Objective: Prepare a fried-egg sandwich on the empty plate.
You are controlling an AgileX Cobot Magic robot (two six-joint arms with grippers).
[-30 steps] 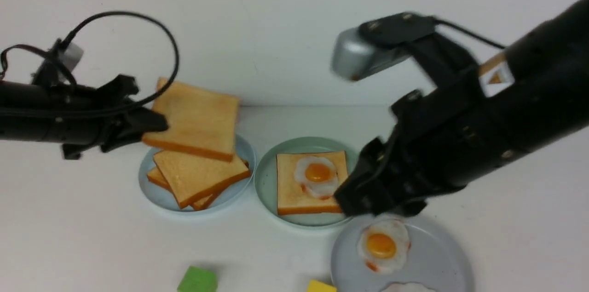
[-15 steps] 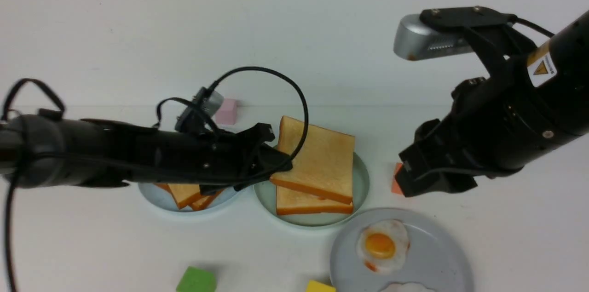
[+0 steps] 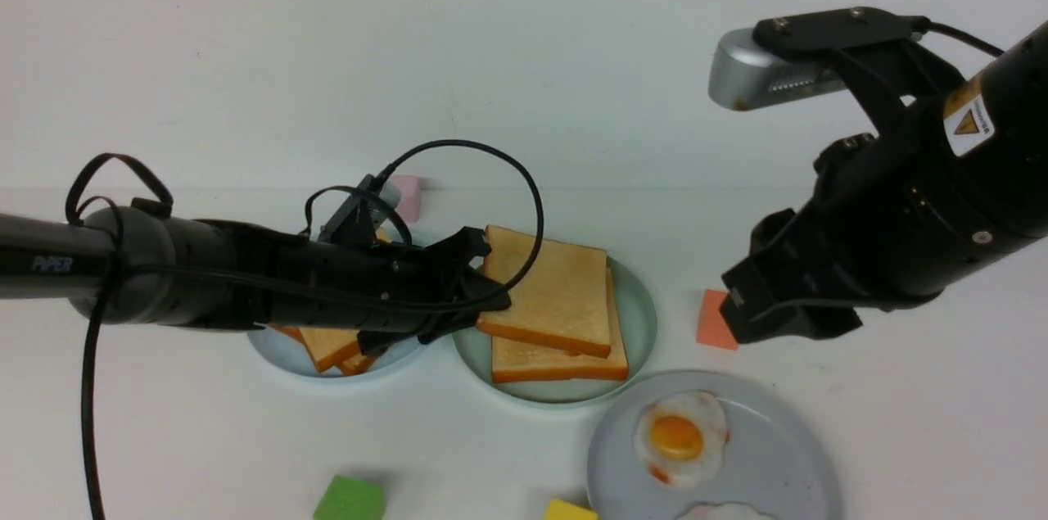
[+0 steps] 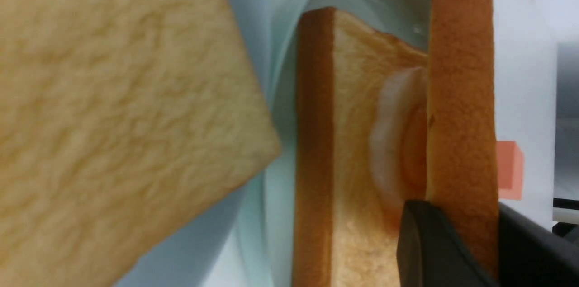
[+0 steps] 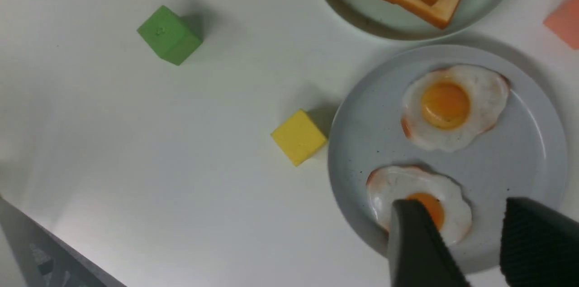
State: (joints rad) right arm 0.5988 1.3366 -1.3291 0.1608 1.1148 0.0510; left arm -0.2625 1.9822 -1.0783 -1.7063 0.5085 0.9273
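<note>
The pale mint-green plate (image 3: 641, 315) holds a toast slice (image 3: 557, 362) with a fried egg on it. The egg is covered in the front view and shows between the slices in the left wrist view (image 4: 393, 142). My left gripper (image 3: 485, 292) is shut on the left edge of a second toast slice (image 3: 550, 291), holding it slightly tilted just above the egg. Its fingers clamp the crust (image 4: 461, 74) in the left wrist view. My right gripper (image 3: 788, 322) hangs open and empty to the right of the mint plate, with its fingers (image 5: 416, 242) over the grey plate.
A pale blue plate (image 3: 274, 346) with a toast pile (image 3: 327, 344) lies under my left arm. The grey speckled plate (image 3: 786, 471) at the front right carries two eggs (image 5: 452, 106). Around them are a green block (image 3: 350, 498), a yellow block (image 3: 571, 511), an orange block (image 3: 717, 319) and a pink block (image 3: 407, 196).
My left arm carried the toast slice rightward from above the blue plate and lowered it over the egg on the mint plate. My right arm drew back to the right.
</note>
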